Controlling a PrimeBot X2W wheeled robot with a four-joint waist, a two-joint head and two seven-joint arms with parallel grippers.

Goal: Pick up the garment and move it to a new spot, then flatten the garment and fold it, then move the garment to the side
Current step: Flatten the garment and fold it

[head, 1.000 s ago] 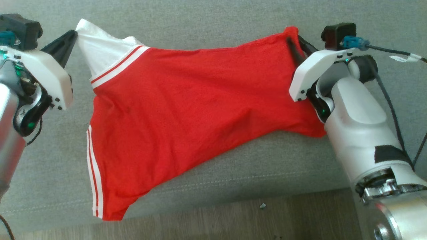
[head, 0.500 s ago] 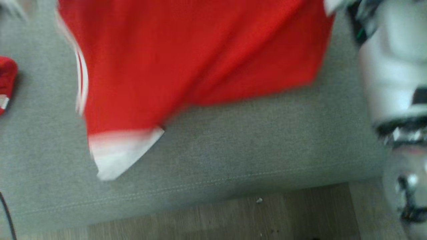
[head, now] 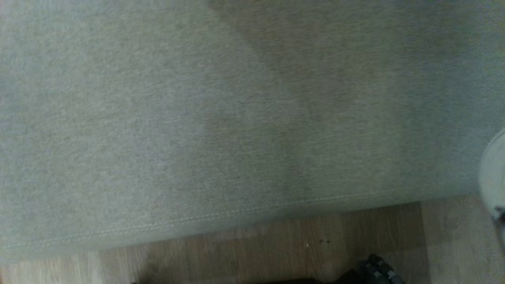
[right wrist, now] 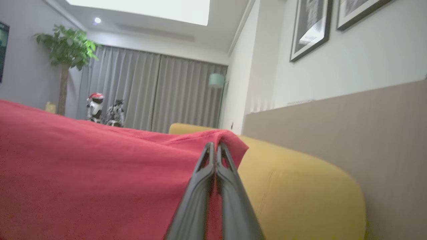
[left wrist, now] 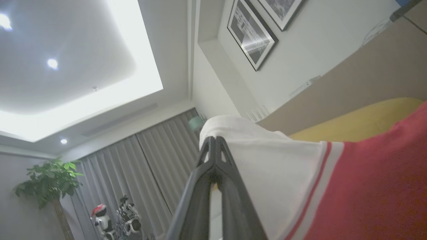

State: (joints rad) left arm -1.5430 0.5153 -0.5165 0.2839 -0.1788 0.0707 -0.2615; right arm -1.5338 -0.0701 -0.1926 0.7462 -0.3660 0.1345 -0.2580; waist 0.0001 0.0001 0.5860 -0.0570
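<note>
The garment (left wrist: 367, 186) is red with a white sleeve and a striped trim. In the left wrist view my left gripper (left wrist: 215, 138) is shut on the edge of the white sleeve, and the cloth hangs off to the right. In the right wrist view my right gripper (right wrist: 214, 144) is shut on a corner of the garment (right wrist: 83, 166), whose red cloth stretches away to the left. Both wrist cameras look up towards walls and ceiling, with the cloth held in the air between the two grippers.
The head view looks down on a grey sofa cushion (head: 197, 118), with its stitched front edge above a wooden floor (head: 276, 252). A pale part of my right arm (head: 493, 177) shows at the right edge. A yellow cushion (right wrist: 300, 186) lies behind the garment.
The garment and both grippers have risen out of the top of the head view, leaving bare grey cushion. My right gripper has closed on the red corner.
</note>
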